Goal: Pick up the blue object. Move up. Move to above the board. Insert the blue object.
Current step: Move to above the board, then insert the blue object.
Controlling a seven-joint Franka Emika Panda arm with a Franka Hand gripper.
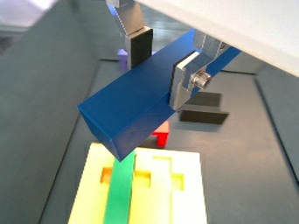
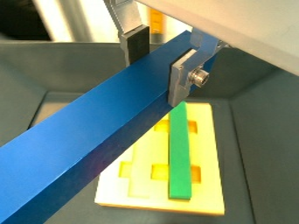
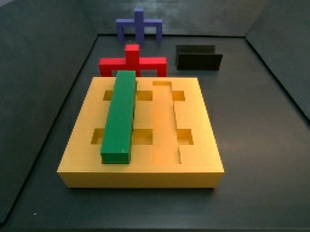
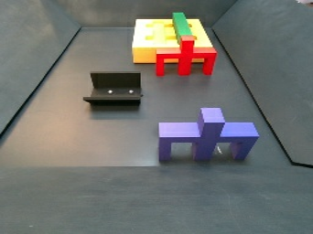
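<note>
Wrist views: the end effector (image 1: 163, 63) pinches the blue bar (image 1: 146, 103) between its two silver plates, one dark pad pressed to each long face. The bar hangs in the air, clear of the counter, with the yellow board (image 1: 176, 199) below it. In a wrist view the bar (image 2: 100, 131) runs lengthwise across the picture, clamped near one end by the end effector (image 2: 162, 57). A green bar (image 2: 181, 156) lies in one of the long grooves of the board (image 2: 211, 188).

Side views: neither the end effector nor the blue bar is in frame. The board (image 3: 194, 154) rests on the dark counter (image 3: 266, 136) with the green bar (image 3: 120, 113) lying in a groove. A red piece (image 3: 133, 62) stands just beside the board's far edge; the black fixture (image 3: 198, 58) and a purple pronged piece (image 4: 206, 135) stand apart from it.
</note>
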